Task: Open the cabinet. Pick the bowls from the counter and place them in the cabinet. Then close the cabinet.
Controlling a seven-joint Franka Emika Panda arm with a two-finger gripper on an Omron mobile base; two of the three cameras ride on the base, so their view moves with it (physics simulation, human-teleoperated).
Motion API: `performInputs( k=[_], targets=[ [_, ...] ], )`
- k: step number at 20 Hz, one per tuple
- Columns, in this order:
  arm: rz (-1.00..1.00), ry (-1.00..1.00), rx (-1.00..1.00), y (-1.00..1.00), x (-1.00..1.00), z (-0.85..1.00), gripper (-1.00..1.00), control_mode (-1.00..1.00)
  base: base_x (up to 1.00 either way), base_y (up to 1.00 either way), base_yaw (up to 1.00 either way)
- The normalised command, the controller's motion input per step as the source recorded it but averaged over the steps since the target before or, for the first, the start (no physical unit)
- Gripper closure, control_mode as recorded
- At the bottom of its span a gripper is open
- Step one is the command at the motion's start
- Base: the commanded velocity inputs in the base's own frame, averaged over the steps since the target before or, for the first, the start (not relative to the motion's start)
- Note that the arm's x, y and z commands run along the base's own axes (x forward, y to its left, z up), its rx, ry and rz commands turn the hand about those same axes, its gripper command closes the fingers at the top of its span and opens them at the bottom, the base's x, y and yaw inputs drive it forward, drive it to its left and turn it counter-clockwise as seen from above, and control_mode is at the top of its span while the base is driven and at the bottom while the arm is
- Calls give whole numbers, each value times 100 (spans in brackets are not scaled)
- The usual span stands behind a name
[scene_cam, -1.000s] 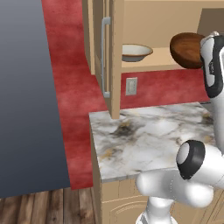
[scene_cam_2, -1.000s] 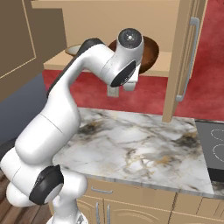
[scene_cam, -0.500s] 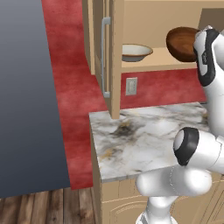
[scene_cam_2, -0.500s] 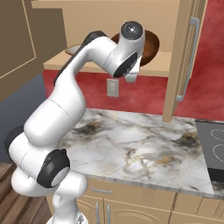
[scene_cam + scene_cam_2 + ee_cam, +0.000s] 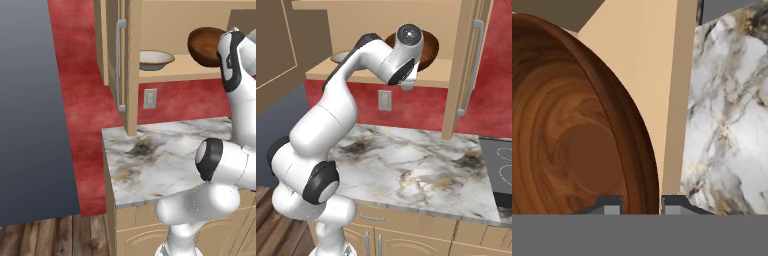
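Step in hand: placing the second bowl. The gripper (image 5: 641, 205) is clamped on the rim of the glossy reddish-brown bowl (image 5: 206, 46), held tilted above the open tan wooden cabinet's (image 5: 133, 65) floor beside the cream-white bowl (image 5: 155, 59). Next: lower, level, release.

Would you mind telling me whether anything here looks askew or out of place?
The brown bowl is tipped on edge, its hollow facing sideways, rim pinched by the tool over the cabinet floor. The cream bowl sits level.
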Motion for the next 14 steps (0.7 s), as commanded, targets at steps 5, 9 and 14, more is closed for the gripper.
performInputs(
  k=[5, 9, 14],
  targets=[
    [0, -3, 1, 0, 30, 0, 100, -100, 0, 0, 0],
    [0, 0, 0, 0, 31, 0, 100, -100, 0, 0, 0],
    [0, 0, 0, 0, 25, 0, 100, -100, 0, 0, 0]
  ],
)
